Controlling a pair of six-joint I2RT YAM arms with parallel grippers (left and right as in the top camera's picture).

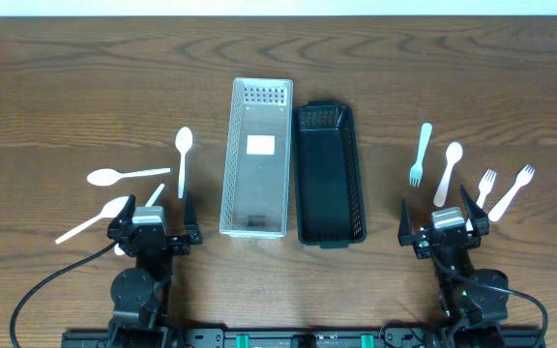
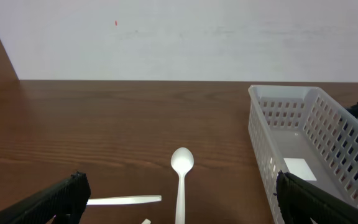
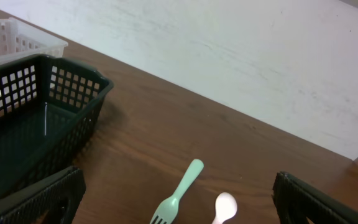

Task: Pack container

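Left gripper (image 1: 153, 215) and right gripper (image 1: 440, 213): fingers wide, empty. I judge spoons (image 1: 184, 145) near white basket (image 1: 230, 164) and forks (image 1: 420, 155) near dark basket (image 1: 358, 174) give each arm 1 side.

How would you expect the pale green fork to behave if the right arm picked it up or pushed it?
The green fork looks thin and plastic, so probably light and fairly stiff. Lying flat on the smooth table, it may slide when pushed and be hard to pinch. Its flat shape should not roll.
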